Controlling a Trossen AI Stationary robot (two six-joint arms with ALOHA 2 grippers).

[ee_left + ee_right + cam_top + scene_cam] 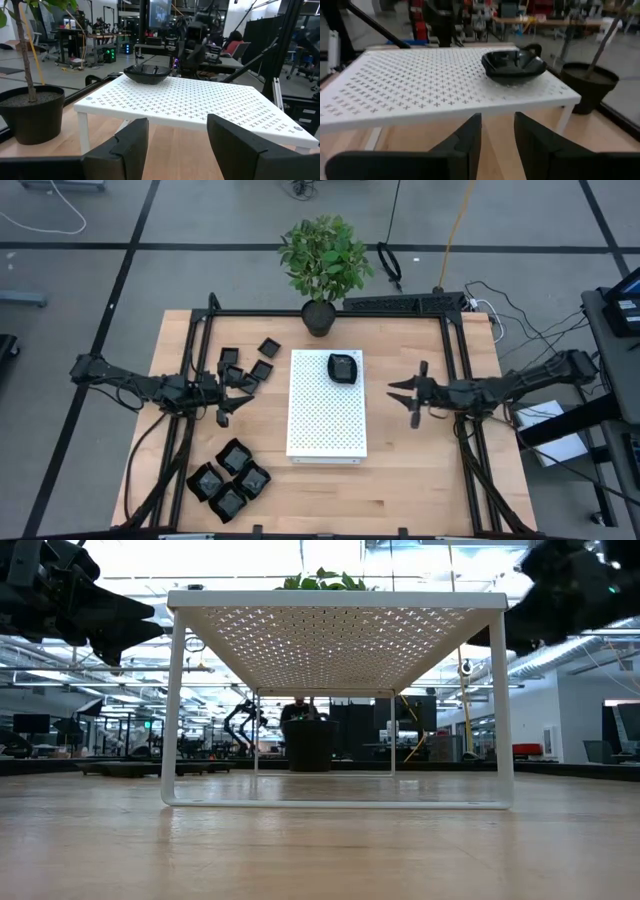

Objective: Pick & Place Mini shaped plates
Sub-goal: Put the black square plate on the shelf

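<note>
One glossy black rounded mini plate (pixel 343 368) sits on the white perforated metal board (pixel 326 420), at the far corner nearest the black plant pot with its leafy green plant (pixel 321 315). That one I count as placed. The rest wait on the wooden desk (pixel 420 470) to my left: a loose scatter of small black square plates (pixel 247 366) near the desk's far left part, and a tight cluster of larger wavy-edged black plates (pixel 229 478) by the near left corner.

My right pincer (pixel 403 391) hangs over bare desk just beside the board's right edge, its two dark fingers (pixel 468 141) parted with nothing between them, the placed plate ahead of it in the right wrist view. My left pincer (pixel 242 389) hovers beside the board's left edge, just on the near side of the small squares, fingers (pixel 131 142) spread wide and empty.

So I judge myself between deliveries: one dish down, the next not yet picked. The left pincer is the closer one to the stock. The next move, I think, calls for dropping onto a single small square, straddling its rim without nudging its neighbours, closing firmly on the slick glaze, then lifting clear of the board's edge before setting it on a free patch of holes.
</note>
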